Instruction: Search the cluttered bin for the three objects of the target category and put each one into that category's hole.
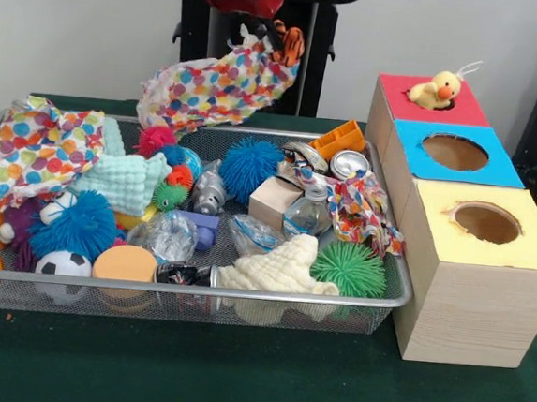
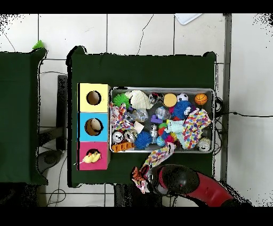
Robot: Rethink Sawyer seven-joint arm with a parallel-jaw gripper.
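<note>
polka-dot cloth (image 1: 217,88) and orange striped toy beneath claw (image 1: 251,25)

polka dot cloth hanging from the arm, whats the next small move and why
Probably carry the polka dot cloth sideways toward the boxes. It hangs lifted over the bin's far rim, part still trailing inside. The gripper's grasp is hidden, so which hole fits is unclear; the red one holds a duck.

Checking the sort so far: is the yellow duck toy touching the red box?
Touching. The front view shows the duck toy sitting in the red box's hole.
</note>
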